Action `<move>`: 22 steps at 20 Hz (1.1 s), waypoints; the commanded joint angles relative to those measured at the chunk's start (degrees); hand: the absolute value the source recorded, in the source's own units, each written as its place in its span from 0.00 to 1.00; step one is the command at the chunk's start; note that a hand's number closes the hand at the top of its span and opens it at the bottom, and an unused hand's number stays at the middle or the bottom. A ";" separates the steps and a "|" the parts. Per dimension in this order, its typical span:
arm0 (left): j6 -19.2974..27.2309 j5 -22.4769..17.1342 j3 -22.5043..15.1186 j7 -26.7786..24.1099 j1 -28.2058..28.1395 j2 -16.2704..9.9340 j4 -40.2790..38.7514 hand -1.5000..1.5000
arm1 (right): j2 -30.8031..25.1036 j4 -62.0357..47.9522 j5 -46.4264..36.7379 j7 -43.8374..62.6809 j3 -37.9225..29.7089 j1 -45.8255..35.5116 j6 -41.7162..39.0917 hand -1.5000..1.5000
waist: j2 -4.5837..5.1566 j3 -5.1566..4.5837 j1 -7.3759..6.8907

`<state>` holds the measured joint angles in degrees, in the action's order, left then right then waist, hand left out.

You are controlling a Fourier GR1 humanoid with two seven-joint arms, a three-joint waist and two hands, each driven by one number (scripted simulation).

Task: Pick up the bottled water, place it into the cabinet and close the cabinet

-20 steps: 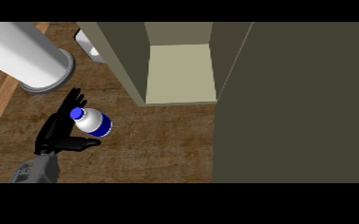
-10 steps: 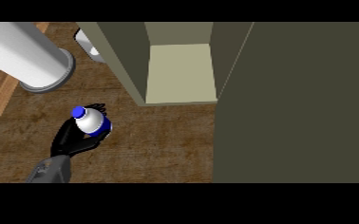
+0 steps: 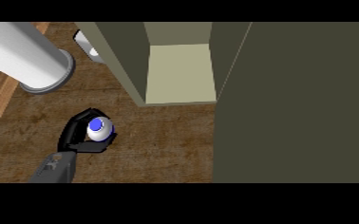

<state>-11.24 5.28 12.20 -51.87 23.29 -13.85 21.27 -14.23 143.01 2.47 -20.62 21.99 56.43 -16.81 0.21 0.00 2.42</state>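
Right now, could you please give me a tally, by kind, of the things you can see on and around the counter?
Bottled water: 1, held in the left hand
Open cabinet: 1
White cylinder: 1
Small white object behind the cabinet's left wall, kind unclear: 1
Total: 4

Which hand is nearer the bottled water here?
Left. The left hand is curled round the bottled water, left of the open cabinet. The right hand is not in view.
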 commanded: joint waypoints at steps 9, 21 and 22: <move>8.15 2.24 -2.69 -12.28 -7.45 11.84 1.85 1.00 | -2.28 8.57 0.72 1.99 -0.87 4.08 1.43 0.00 | -0.30 -0.07 -1.57; 11.29 -12.06 -16.37 3.65 -2.57 13.77 14.92 1.00 | -2.60 6.32 0.44 0.18 0.22 3.95 2.96 0.00 | -0.63 0.00 -1.61; 11.15 -13.95 -19.09 4.83 -3.40 13.79 17.01 1.00 | -3.32 4.88 1.73 -0.53 -1.95 3.42 2.37 0.00 | -0.64 0.02 -1.67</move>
<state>-1.94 -2.97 -0.53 -51.71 20.04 -0.94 33.18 -16.40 142.88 2.03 -23.39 22.30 59.39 -14.62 -0.45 0.10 0.94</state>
